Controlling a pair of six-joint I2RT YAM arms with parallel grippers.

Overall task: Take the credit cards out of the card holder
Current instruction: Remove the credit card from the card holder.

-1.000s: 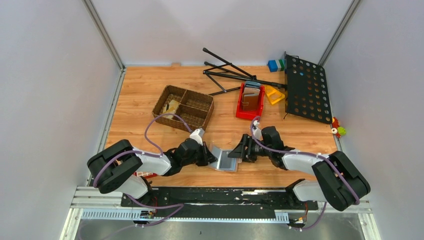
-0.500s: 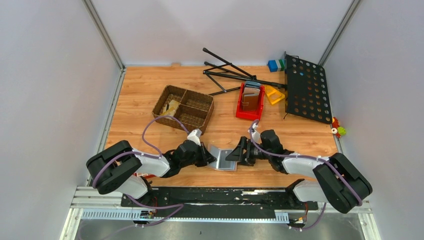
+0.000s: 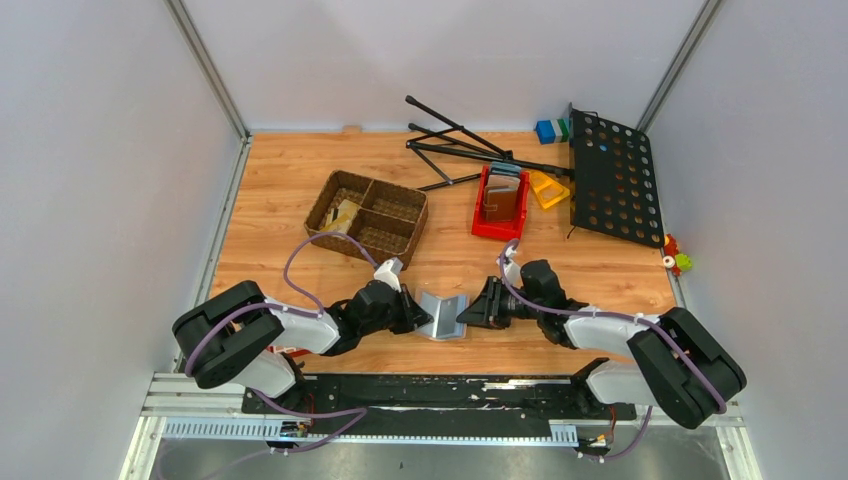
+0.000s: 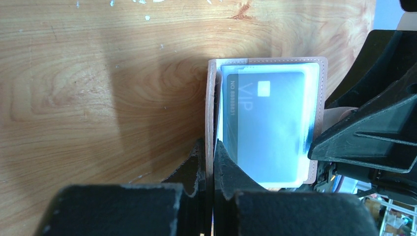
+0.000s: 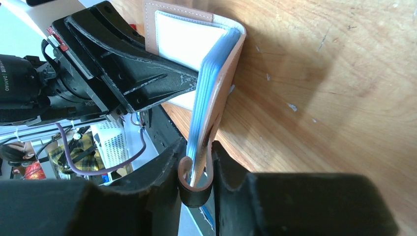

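The card holder [image 3: 443, 316] stands on the table's near middle, opened into a V between my two grippers. My left gripper [image 3: 424, 317] is shut on its left flap [image 4: 212, 103], which runs thin and upright between the fingers [image 4: 196, 162]. A silvery grey credit card [image 4: 268, 123] marked VIP lies in the pocket of the opposite flap. My right gripper [image 5: 198, 157] is shut on the right flap [image 5: 231, 64], pinching its curled brown strap [image 5: 196, 189] and the pale blue card edges [image 5: 204, 98]. No black card shows.
A wicker basket [image 3: 366, 215] sits at the back left. A red bin [image 3: 500, 205] holding wallets, a yellow piece [image 3: 548, 188], black tripod legs [image 3: 460, 145] and a perforated black plate [image 3: 612, 178] stand at the back right. Small toys [image 3: 676, 258] lie at the right edge.
My right gripper moved slightly toward the front and closed on the holder's right flap. That flap rose from lying flat to standing, making a V. The left gripper kept its hold.
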